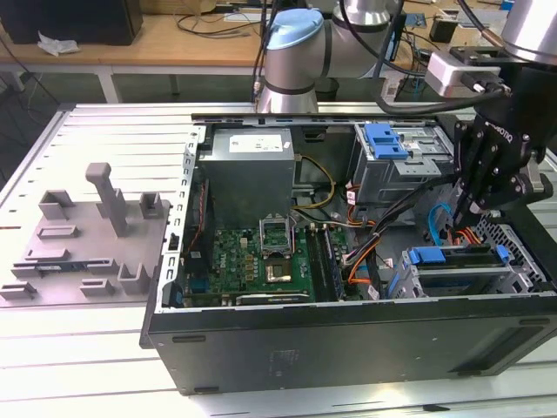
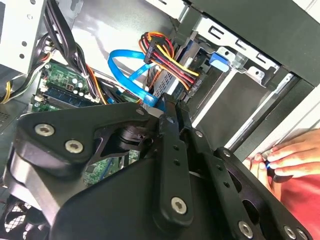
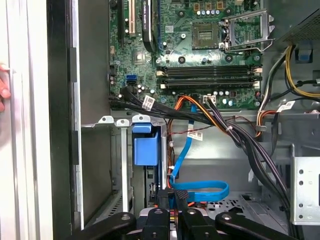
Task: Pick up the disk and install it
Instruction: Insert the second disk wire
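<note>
My tool (image 1: 470,212) hangs inside the computer case (image 1: 348,335), fingers closed on something thin, likely the blue cable. The disk (image 1: 452,266) sits just below it in its slot, blue bracket showing, looking already slid home.

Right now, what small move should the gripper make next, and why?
Probably a slight move down toward the drive: the gripper seems to hold the blue cable, the disk appears to sit in its bay already, though a hand rests close by.

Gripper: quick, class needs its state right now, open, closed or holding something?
Gripper: closed, fingers nearly together above the drive bay, likely holding the blue cable.
</note>
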You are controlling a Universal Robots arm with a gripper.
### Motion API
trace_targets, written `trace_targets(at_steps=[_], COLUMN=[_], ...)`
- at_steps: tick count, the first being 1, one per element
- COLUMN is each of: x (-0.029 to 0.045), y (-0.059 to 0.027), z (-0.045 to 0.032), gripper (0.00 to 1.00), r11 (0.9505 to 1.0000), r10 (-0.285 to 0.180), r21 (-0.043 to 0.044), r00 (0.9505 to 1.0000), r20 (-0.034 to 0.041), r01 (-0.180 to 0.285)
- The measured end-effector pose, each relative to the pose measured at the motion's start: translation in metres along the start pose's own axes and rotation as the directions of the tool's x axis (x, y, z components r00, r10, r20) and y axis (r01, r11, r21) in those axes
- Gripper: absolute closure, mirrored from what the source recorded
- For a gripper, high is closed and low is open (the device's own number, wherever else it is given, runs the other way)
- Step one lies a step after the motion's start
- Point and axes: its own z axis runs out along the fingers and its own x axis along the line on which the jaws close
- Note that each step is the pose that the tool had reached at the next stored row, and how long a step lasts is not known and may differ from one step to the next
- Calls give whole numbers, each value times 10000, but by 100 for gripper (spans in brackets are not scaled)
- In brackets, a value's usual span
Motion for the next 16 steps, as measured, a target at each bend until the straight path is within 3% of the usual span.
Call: trace_targets(at_steps=[1,5,12,16], x=[26,69,150,172], y=[-4,-11,-21,-23], z=[2,7,14,17], gripper=[84,84,84,84], r11=[10000,10000,10000,10000], r10=[1,1,3,4], r21=[-2,-7,-16,-18], r00=[10000,9997,9982,9977], r20=[78,225,592,671], r01=[-1,-1,-2,-2])
